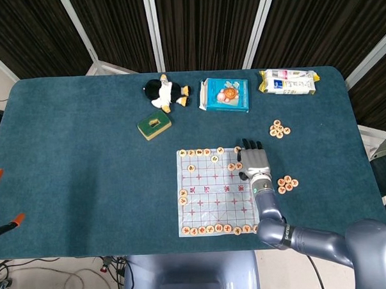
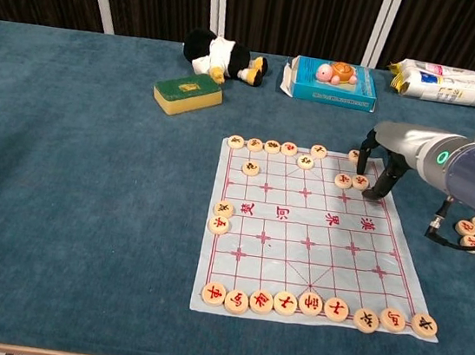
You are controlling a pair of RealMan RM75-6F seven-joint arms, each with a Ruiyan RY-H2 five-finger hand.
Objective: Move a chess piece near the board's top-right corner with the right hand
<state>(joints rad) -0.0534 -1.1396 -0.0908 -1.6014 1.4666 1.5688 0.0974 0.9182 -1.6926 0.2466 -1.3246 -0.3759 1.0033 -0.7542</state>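
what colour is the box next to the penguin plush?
Light blue box, with a cartoon turtle on top; clearest in the chest view.

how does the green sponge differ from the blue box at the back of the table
The green sponge is smaller and dark green with a yellowish side, while the blue box is larger, light blue, with a turtle picture on top. The sponge sits nearer the board's left side; the box sits further back and right. Both lie flat on the table.
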